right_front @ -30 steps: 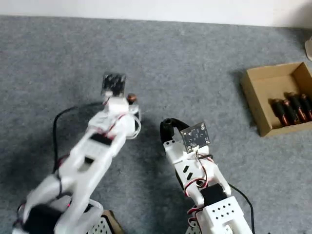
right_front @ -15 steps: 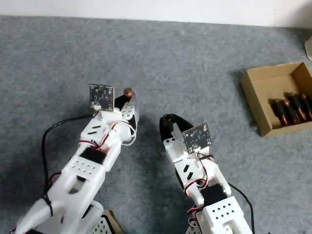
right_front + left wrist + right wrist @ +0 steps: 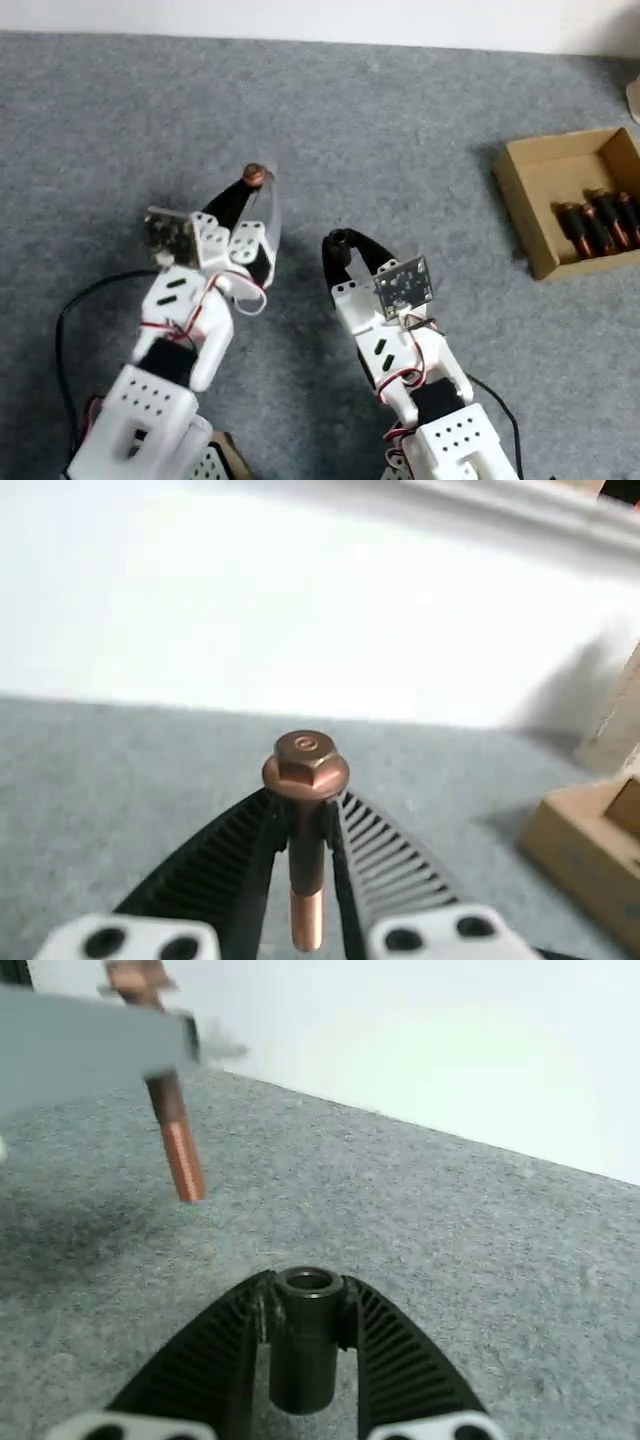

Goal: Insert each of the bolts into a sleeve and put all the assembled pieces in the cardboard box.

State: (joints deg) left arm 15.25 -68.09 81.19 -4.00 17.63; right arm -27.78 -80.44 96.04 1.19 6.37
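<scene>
Since the earlier frames the left arm [image 3: 170, 335] has lifted and turned at the wrist, so its camera board [image 3: 168, 232] now sits lower and further left in the high view. The bolt [image 3: 256, 176] has shifted a little up and left, and the right arm [image 3: 400, 350] has barely moved. Left gripper [image 3: 254, 184]: jaws closed down to the width of the bolt's shank, gripping it just below the hexagonal head. The copper-coloured bolt stands head-up, its lower end projecting free beneath the fingers, clear of the surface. Right gripper [image 3: 340, 246]: jaws narrowed onto a black sleeve [image 3: 303, 1345], held upright with its open bore facing up. The right wrist view shows the bolt off to one side of the sleeve and higher, not lined up over the bore and not touching it. Cardboard box [image 3: 520, 205]: well apart from both grippers at the right side of the table, open-topped, holding several assembled pieces [image 3: 598, 222] lying side by side toward its right portion. Surface: grey, short-pile, carpet-like covering [image 3: 420, 120], uniform across the working area. Room: a plain white wall [image 3: 300, 18] meets the far edge of the covering.
</scene>
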